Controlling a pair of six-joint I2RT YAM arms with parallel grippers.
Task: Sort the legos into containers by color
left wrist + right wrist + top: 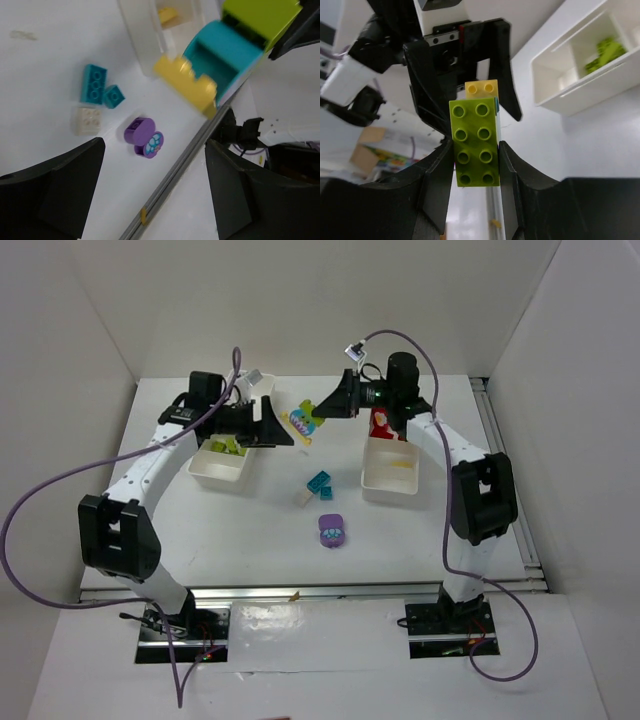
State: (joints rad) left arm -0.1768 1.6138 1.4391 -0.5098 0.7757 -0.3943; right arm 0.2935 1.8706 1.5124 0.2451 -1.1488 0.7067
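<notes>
Three joined bricks point(474, 142), lime, teal and yellow, are hanging above the counter point(260, 530) between the arms, the right jaws clenching the lime one, the left jaws gaping empty opposite; a skewed tug could be sending them tumbling outside the containers point(222, 472).

Two trays point(215, 478), two loose teal bricks point(93, 83), one white brick point(87, 120), one purple piece point(332, 531).
</notes>
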